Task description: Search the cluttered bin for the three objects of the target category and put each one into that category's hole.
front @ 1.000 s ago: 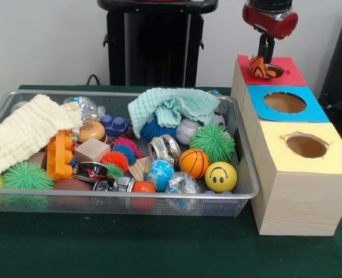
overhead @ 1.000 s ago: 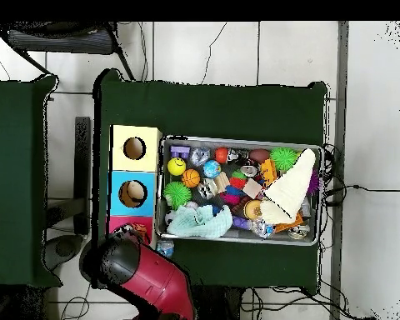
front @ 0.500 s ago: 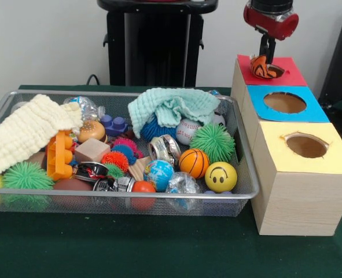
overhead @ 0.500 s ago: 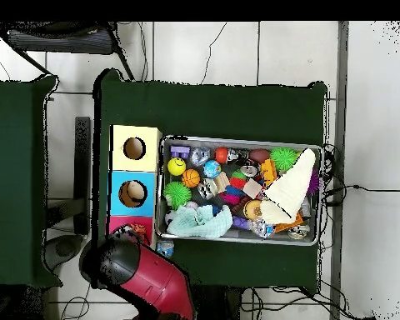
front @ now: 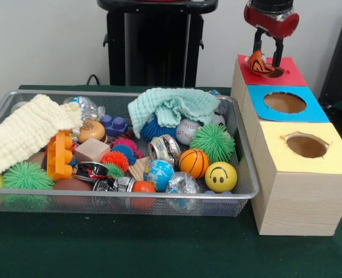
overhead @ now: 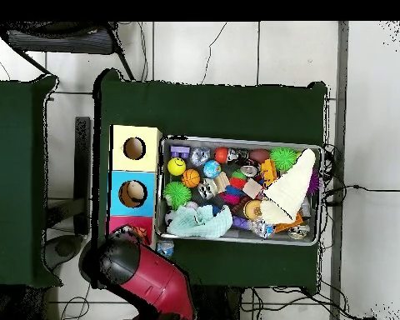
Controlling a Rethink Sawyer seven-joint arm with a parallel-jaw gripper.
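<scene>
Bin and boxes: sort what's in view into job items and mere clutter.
Job in hand:
gripper, fingers spread
orange striped toy at the red hole
red-topped box
wire bin

Lying about:
green cloth
cream cloth
basketball
smiley ball
globe ball
blue-topped box
yellow-topped box

We see an orange toy with black stripes (front: pixel 260 63) over the red-topped box (front: pixel 286 74). Next come a blue-topped box (front: pixel 312 109) and a yellow-topped box (front: pixel 333 156), all pale wood. The desk (front: pixel 130 246) is dark green; the smiley ball (front: pixel 220 176) is yellow, the basketball (front: pixel 194 163) orange with black lines.
</scene>
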